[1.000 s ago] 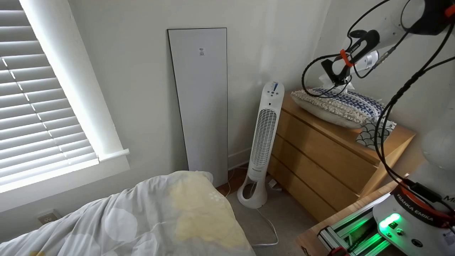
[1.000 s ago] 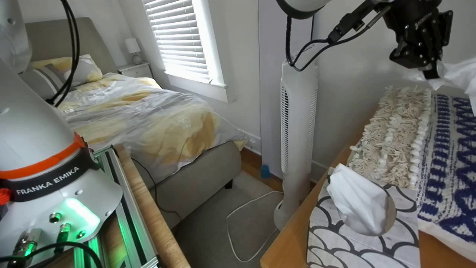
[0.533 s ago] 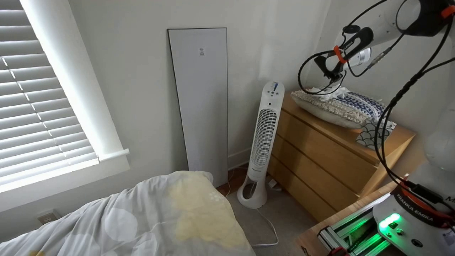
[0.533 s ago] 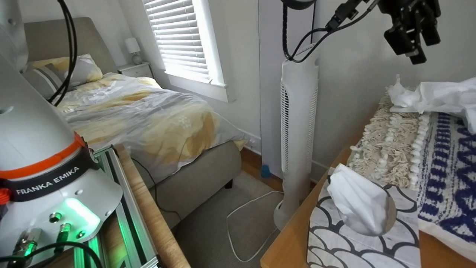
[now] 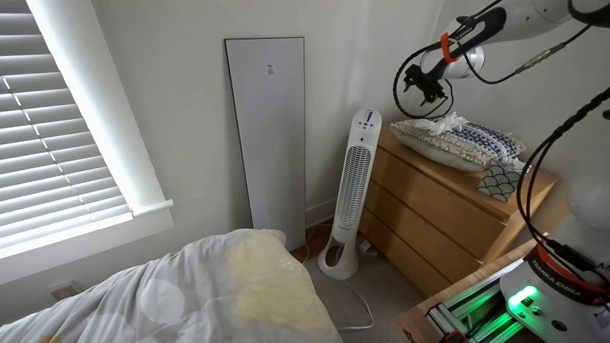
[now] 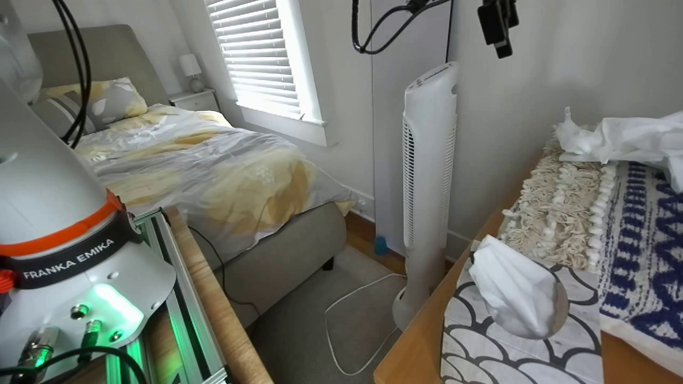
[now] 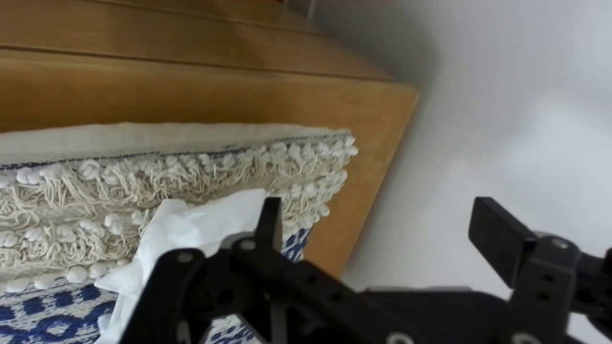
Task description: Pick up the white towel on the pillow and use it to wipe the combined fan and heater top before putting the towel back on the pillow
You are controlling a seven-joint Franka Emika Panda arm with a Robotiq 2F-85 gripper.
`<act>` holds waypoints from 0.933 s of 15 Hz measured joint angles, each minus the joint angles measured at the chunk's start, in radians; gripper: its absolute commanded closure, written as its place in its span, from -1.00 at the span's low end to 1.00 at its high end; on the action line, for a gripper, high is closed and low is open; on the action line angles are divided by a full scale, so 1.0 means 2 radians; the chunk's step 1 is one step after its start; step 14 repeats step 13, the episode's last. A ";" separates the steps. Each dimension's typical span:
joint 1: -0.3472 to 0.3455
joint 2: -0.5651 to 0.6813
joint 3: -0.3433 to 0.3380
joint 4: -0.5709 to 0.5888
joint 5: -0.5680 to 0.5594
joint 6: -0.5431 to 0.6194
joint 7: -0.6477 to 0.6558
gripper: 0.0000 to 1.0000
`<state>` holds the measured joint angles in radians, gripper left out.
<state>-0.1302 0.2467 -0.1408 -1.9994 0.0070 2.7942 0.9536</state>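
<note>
The white towel [image 5: 441,125] lies crumpled on the fringed, blue-patterned pillow [image 5: 436,142], near its far end; in an exterior view the towel [image 6: 624,138] spreads across fringe and blue pattern. My gripper [image 7: 377,220] is open, its fingers wide apart with nothing between them. Seen from the wrist, the towel [image 7: 191,224] is partly hidden behind one finger, beyond and below it. In an exterior view the gripper [image 5: 414,96] hangs above the pillow, apart from the towel. The tall white fan and heater [image 5: 353,186] stands beside the dresser, its control top [image 6: 431,77] uncovered.
The pillow rests on a wooden dresser [image 5: 419,209]. A scale-patterned box [image 6: 480,352] with a white tissue [image 6: 515,293] sticking out stands at the dresser's near end. A pale panel [image 5: 271,138] leans on the wall behind the fan. The bed [image 5: 228,290] lies across from the dresser.
My gripper has let go of the towel, which has settled onto the pillow. The jaws have opened wide, and the arm has risen and shifted toward the fan's side.
</note>
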 measured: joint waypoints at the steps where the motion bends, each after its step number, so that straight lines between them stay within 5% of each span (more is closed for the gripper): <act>1: -0.007 -0.020 0.018 -0.014 0.023 -0.012 -0.036 -1.00; 7: -0.002 -0.132 0.056 -0.087 0.164 -0.128 -0.241 -1.00; 11: 0.007 -0.172 0.052 -0.103 0.186 -0.227 -0.324 -1.00; 14: 0.007 -0.177 0.050 -0.105 0.186 -0.237 -0.334 -1.00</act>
